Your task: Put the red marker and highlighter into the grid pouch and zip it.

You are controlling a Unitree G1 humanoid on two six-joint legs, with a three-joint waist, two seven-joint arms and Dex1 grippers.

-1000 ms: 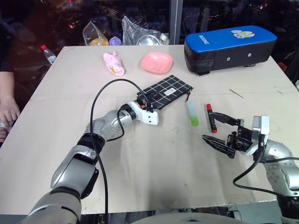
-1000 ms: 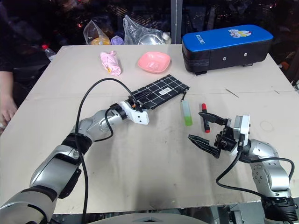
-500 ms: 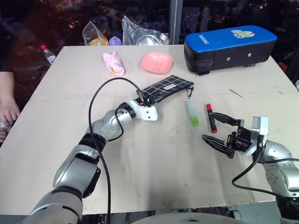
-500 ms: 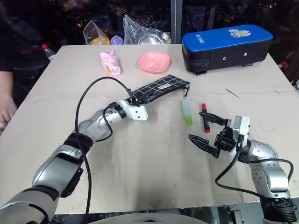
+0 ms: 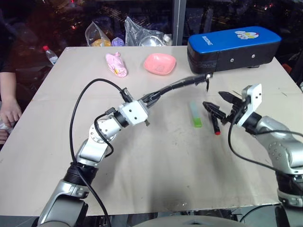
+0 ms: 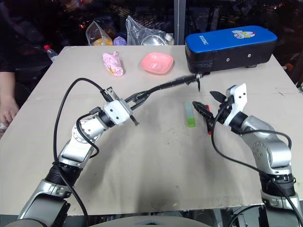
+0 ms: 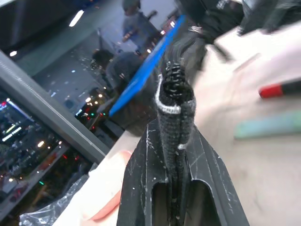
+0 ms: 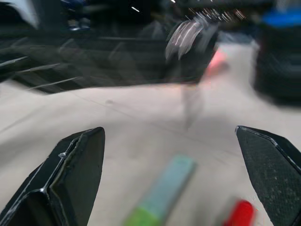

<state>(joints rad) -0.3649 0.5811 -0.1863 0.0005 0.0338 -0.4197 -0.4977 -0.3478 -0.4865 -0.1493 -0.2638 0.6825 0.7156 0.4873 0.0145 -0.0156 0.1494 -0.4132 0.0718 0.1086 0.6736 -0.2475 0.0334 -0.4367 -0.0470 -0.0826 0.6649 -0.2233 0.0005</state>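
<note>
Left eye view has the grid pouch [image 5: 176,87] lifted off the table [image 5: 156,161], seen edge-on as a dark strip running from centre frame up toward the right, its zipper pull [image 5: 207,80] dangling at the far end. My left gripper [image 5: 147,100] is pressed together on the pouch's near end; the left wrist view confirms the fabric edge pinched between the fingers [image 7: 207,183].

Right of centre, the highlighter [image 5: 196,115] and the red marker [image 5: 214,124] lie side by side on the table, apart from each other. My right gripper [image 5: 221,107] hovers over the marker with fingers spread wide, holding nothing.

Behind sit a blue-topped case [image 5: 232,47], a pink dish [image 5: 159,63] and a pink bundle [image 5: 116,65]; a person's hand [image 5: 9,113] rests at the left edge.

I judge the risks to be these: the pouch hangs by one end, so it may sag or twist and close its mouth. The marker is slim, so a descent slightly off could roll it into the highlighter.
</note>
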